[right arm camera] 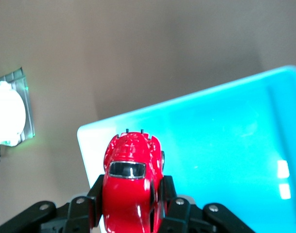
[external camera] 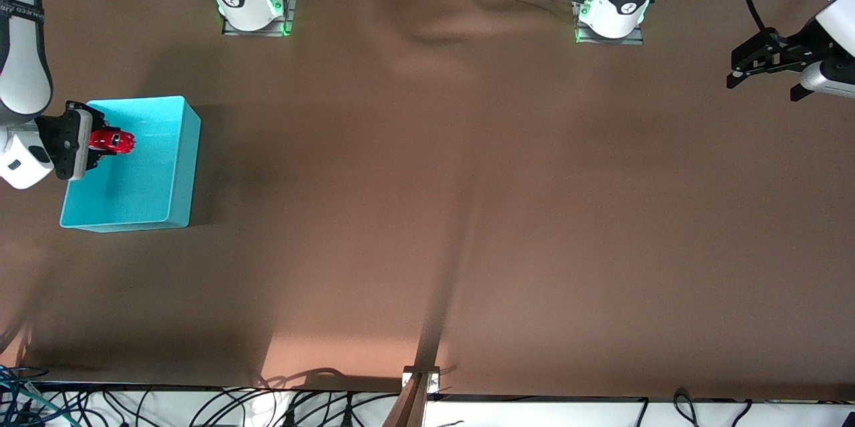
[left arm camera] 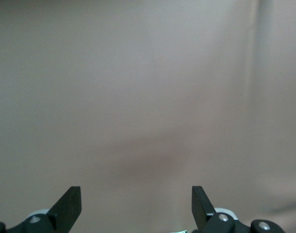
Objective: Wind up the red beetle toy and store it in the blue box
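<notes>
Right gripper (external camera: 100,143) clamps red beetle toy (external camera: 112,140) (level) over blue box (external camera: 170,166).

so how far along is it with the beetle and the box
Nearly done. The right gripper has the red beetle toy clamped between its fingers and holds it over the open blue box. Whether it was wound cannot be told from here. Left to do: let go so the toy ends up in the box. The left gripper waits open over bare table at the left arm's end.

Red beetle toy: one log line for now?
right tool: shut on red beetle toy, over blue box | left tool: open, waiting
</notes>
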Robot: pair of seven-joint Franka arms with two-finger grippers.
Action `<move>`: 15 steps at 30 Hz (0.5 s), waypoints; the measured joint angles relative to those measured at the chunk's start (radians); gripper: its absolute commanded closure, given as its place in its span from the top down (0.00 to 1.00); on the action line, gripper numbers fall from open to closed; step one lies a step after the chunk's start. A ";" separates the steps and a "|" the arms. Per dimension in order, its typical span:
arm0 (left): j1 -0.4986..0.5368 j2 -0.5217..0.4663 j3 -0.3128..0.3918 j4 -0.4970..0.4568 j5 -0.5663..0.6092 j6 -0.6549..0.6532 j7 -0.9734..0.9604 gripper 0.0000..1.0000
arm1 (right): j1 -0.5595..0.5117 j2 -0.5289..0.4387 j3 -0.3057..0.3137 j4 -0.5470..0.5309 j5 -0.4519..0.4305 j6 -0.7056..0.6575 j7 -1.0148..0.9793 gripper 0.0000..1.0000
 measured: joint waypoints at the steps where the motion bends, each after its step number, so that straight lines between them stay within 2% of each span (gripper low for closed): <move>1: 0.000 0.000 0.001 0.000 0.000 0.000 0.000 1.00 | 0.000 0.000 -0.002 -0.007 0.000 0.005 -0.002 0.00; 15: 0.000 0.000 0.005 0.000 0.000 0.000 0.000 1.00 | 0.000 0.020 -0.024 -0.155 0.001 0.190 -0.063 0.00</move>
